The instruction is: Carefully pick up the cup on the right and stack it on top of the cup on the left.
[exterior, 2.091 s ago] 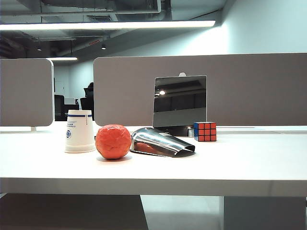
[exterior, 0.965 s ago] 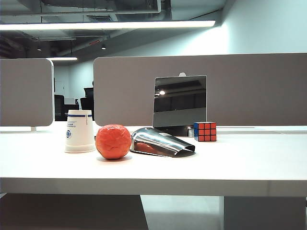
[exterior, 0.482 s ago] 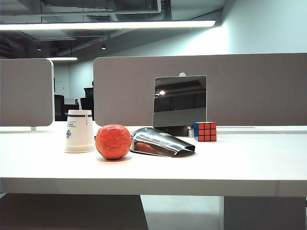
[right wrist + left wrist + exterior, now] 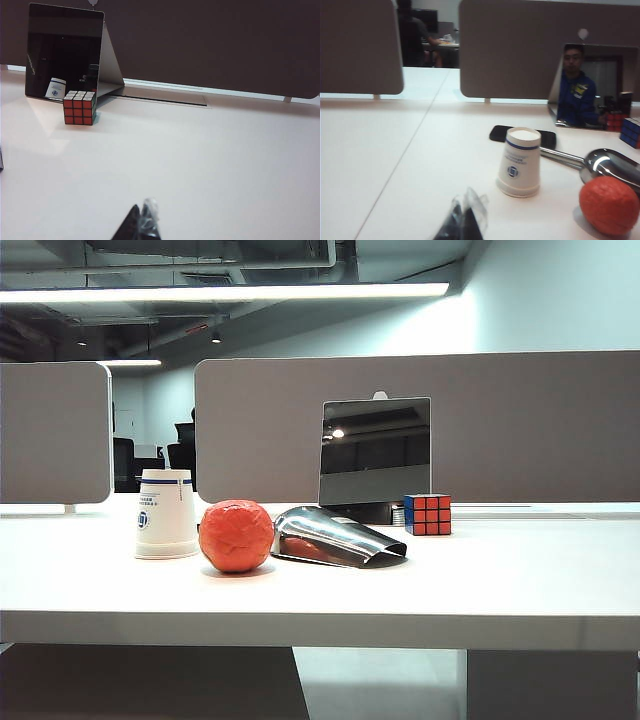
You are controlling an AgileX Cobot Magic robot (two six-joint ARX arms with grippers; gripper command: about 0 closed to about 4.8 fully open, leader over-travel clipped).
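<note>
Evidently only at the start. Exterior: no arm seen; paper cup upside down left of orange ball, steel scoop lying right of it. Left wrist: left gripper pressed together, empty, short of ball. Right wrist: right gripper closed, empty
</note>
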